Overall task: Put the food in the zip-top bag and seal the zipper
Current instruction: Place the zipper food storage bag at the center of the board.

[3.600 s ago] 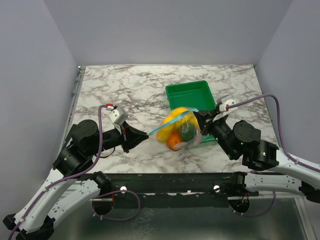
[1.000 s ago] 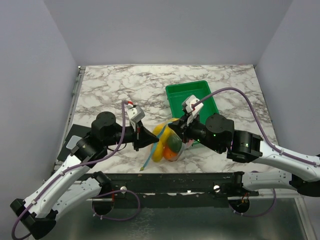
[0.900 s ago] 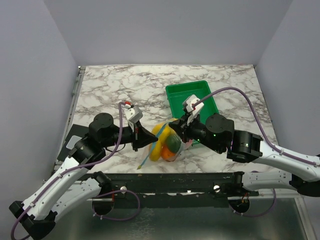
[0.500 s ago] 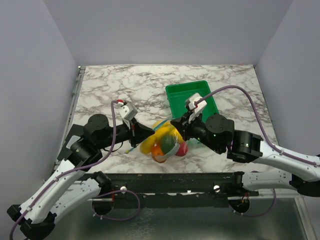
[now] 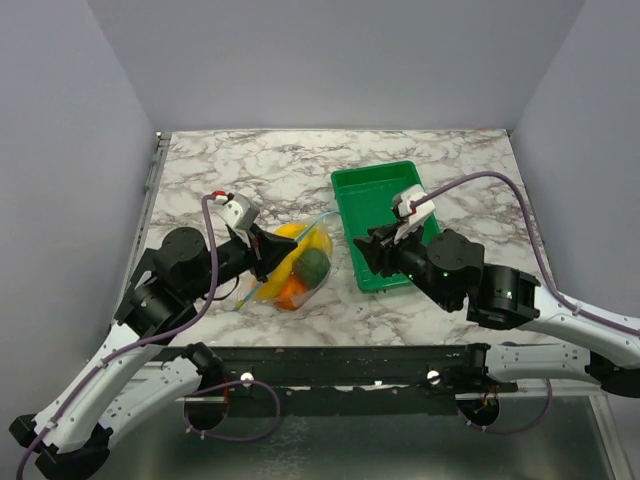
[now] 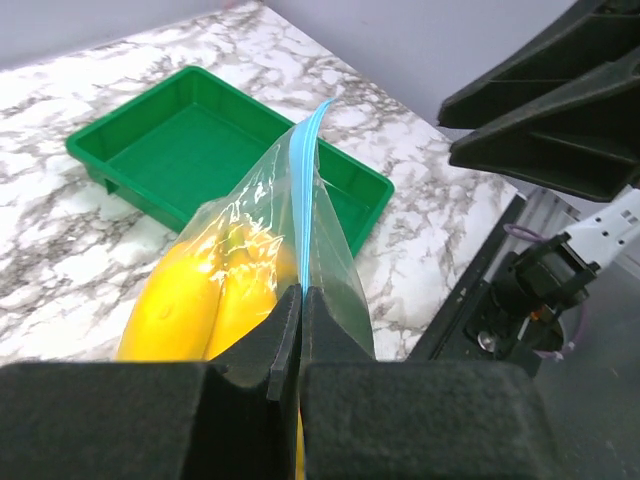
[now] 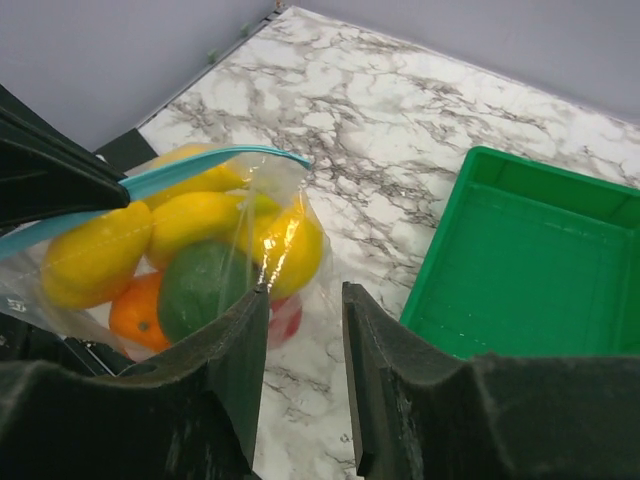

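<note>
Right wrist shows clear bag bulging with fruit.

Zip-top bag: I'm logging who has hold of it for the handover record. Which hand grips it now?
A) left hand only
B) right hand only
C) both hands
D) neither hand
A: the left hand is pinched shut on the zip-top bag at its blue zipper, while the right hand is open and apart from it.

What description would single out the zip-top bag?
Above the marble table, look just left of the green tray. The zip-top bag is pinched in the left end effector. Only it is clear plastic, blue-edged, packed with yellow, orange and green fruit.
</note>
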You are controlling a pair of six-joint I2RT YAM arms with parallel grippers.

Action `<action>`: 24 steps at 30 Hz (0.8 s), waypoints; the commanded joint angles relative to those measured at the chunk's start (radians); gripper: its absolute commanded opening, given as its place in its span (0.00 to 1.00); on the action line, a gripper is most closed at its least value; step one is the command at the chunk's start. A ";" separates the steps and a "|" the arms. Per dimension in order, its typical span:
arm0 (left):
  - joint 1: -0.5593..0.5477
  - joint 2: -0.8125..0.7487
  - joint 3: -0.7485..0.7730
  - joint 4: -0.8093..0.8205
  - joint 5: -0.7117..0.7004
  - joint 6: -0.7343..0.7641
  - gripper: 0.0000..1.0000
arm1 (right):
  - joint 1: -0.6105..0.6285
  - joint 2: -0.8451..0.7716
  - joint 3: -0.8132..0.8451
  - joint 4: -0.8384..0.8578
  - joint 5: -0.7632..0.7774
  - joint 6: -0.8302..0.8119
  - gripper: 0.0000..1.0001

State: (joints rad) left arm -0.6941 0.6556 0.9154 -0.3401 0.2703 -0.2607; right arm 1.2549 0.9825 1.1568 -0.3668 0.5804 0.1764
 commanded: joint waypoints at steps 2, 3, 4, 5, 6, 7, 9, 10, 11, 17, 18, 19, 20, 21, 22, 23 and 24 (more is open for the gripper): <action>0.000 0.002 0.062 0.007 -0.146 0.037 0.00 | 0.000 -0.058 -0.040 -0.019 0.084 0.007 0.43; -0.001 0.007 0.065 0.002 -0.170 0.045 0.00 | 0.000 -0.065 -0.045 -0.018 0.087 0.009 0.44; -0.001 0.012 0.068 -0.002 -0.193 0.052 0.00 | 0.001 -0.071 -0.049 -0.017 0.088 0.009 0.45; 0.000 0.016 0.069 -0.002 -0.217 0.060 0.00 | 0.000 -0.077 -0.054 -0.018 0.089 0.011 0.45; 0.000 0.023 0.069 -0.003 -0.244 0.068 0.00 | 0.001 -0.082 -0.059 -0.018 0.091 0.012 0.46; 0.000 0.030 0.072 -0.004 -0.290 0.076 0.00 | 0.000 -0.086 -0.063 -0.018 0.093 0.015 0.46; 0.000 0.046 0.080 -0.006 -0.356 0.098 0.00 | 0.000 -0.094 -0.075 -0.016 0.090 0.018 0.46; -0.001 0.055 0.086 -0.007 -0.391 0.110 0.00 | 0.000 -0.096 -0.080 -0.014 0.089 0.020 0.46; -0.001 0.066 0.096 -0.008 -0.425 0.124 0.00 | 0.000 -0.097 -0.083 -0.014 0.087 0.021 0.46; 0.000 0.146 0.166 -0.003 -0.527 0.174 0.00 | 0.000 -0.102 -0.114 0.004 0.070 0.031 0.47; 0.000 0.162 0.170 0.001 -0.532 0.184 0.00 | 0.000 -0.103 -0.120 0.010 0.066 0.031 0.47; -0.001 0.175 0.175 0.003 -0.544 0.199 0.00 | 0.000 -0.104 -0.126 0.017 0.061 0.032 0.47; -0.001 0.187 0.178 0.006 -0.569 0.215 0.00 | 0.000 -0.104 -0.133 0.025 0.057 0.032 0.47; -0.001 0.203 0.178 0.014 -0.591 0.231 0.00 | 0.000 -0.104 -0.140 0.033 0.052 0.031 0.47; -0.001 0.215 0.176 0.023 -0.612 0.249 0.00 | 0.000 -0.104 -0.146 0.038 0.050 0.030 0.47; -0.001 0.226 0.174 0.033 -0.632 0.255 0.00 | 0.000 -0.102 -0.150 0.042 0.048 0.032 0.48; 0.000 0.238 0.170 0.046 -0.651 0.277 0.00 | 0.000 -0.103 -0.154 0.045 0.045 0.033 0.48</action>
State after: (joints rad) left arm -0.6941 0.8604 1.0603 -0.3698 -0.2546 -0.0689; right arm 1.2549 0.8898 1.0237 -0.3592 0.6376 0.1936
